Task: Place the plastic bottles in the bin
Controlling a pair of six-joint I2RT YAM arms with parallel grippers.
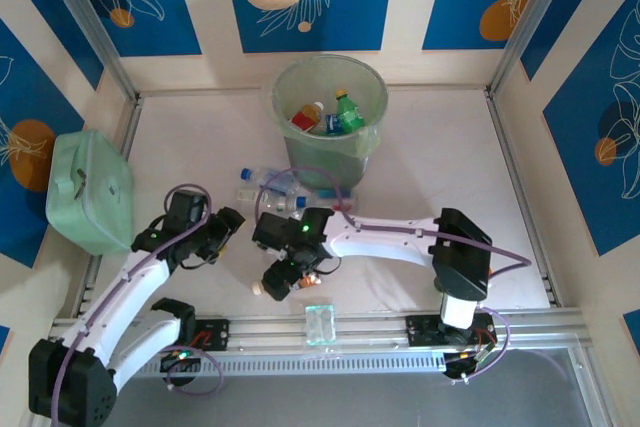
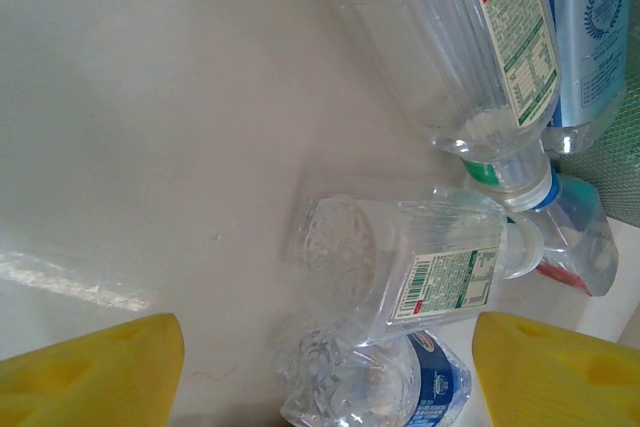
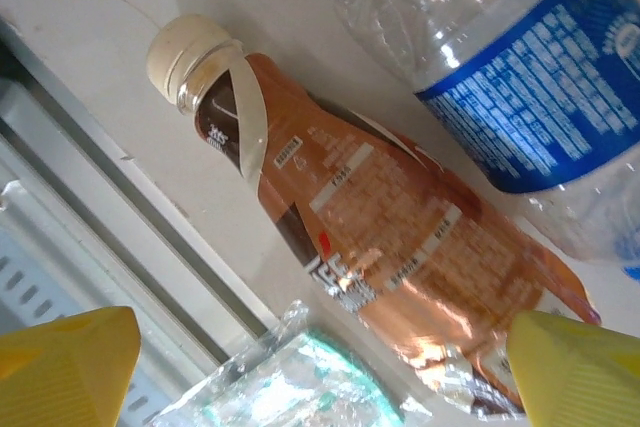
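The bin [image 1: 372,137], a round pale green bucket at the back, holds a red bottle [image 1: 306,117] and a green bottle with a yellow cap [image 1: 347,112]. Several clear plastic bottles [image 1: 268,184] lie in front of it. My left gripper [image 1: 230,222] hovers open beside them. In the left wrist view, the left gripper [image 2: 325,379] has a crumpled blue-labelled bottle [image 2: 420,387] between its yellow fingertips [image 2: 100,377], with a clear white-labelled bottle [image 2: 410,262] beyond. My right gripper [image 1: 280,282] is open over a brown bottle [image 3: 390,237] with a cream cap [image 3: 185,52], untouched by the right gripper [image 3: 320,372].
A mint green lidded box [image 1: 90,190] sits at the left wall. A clear crumpled packet with teal print [image 3: 290,387] lies by the metal rail [image 1: 380,332] at the near edge. The blue-labelled clear bottle [image 3: 520,77] lies just past the brown one.
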